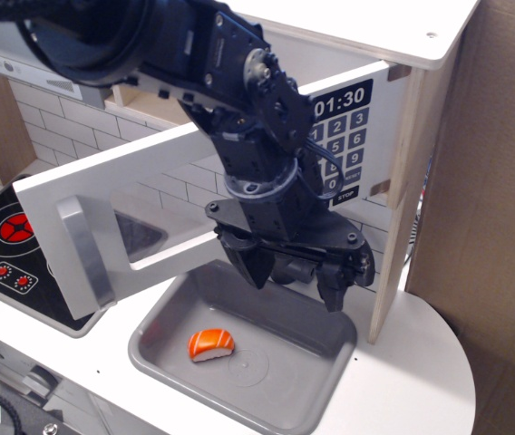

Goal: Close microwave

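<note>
Stove top (8,249), black with red rings, lies at the left edge of the counter, partly under the swung-out door; not part of the task.

Microwave door (140,204), white with a grey bar handle (83,249) and a small tinted window (135,234), stands wide open and reaches out toward the front-left of the counter. Its hinge side appears to lie near the keypad, clear of the arm.

Sink basin (325,381), grey, sits at the front centre and holds a toy sushi piece (211,343), orange over white.

Gripper (298,279), black, hangs over the basin's back edge, fingers pointing down and parted, holding nothing. The arm descends from the upper left, wrist bent steeply downward, just in front of the door's outer face; contact cannot be confirmed.

Microwave (403,118), white body with black keypad (341,145) reading 01:30, stands at the back right.

Handling note: a push is likely best applied to the door's outer face near the handle end, far from the hinge, following its arc back toward the cabinet. The fingers are already on that side and probably need to keep clear of the basin rim.
</note>
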Motion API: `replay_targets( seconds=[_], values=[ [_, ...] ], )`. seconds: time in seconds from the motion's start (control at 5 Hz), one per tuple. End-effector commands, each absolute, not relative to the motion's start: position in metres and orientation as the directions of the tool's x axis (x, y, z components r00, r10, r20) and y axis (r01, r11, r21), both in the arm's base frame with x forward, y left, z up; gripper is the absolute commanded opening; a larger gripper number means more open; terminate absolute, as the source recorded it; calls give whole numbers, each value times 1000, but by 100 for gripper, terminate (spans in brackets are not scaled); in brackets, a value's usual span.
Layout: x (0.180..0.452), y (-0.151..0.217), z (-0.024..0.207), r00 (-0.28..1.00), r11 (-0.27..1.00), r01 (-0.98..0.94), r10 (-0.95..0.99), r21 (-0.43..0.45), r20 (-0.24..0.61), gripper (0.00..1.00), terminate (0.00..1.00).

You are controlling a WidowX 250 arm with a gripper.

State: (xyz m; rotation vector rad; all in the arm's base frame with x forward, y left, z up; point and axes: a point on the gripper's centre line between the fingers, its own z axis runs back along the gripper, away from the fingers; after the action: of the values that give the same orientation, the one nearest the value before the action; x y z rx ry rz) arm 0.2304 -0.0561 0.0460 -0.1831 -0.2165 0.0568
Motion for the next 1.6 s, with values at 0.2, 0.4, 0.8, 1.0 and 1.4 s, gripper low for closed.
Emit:
replay_targets(
  seconds=[0.2, 0.4, 0.8, 1.0, 1.4],
  values=[
    [232, -45, 40, 954, 973, -149, 188, -177, 233, 100, 0],
    [236, -31, 42, 939, 969, -195, 229, -154, 255, 100, 0],
    [248, 8, 45, 929, 974, -193, 221, -122, 295, 100, 0],
    [260, 28, 46, 934, 985, -142, 167, -101, 315, 100, 0],
    [285, 59, 44, 931, 997, -28, 53, -75, 360, 100, 0]
  ],
)
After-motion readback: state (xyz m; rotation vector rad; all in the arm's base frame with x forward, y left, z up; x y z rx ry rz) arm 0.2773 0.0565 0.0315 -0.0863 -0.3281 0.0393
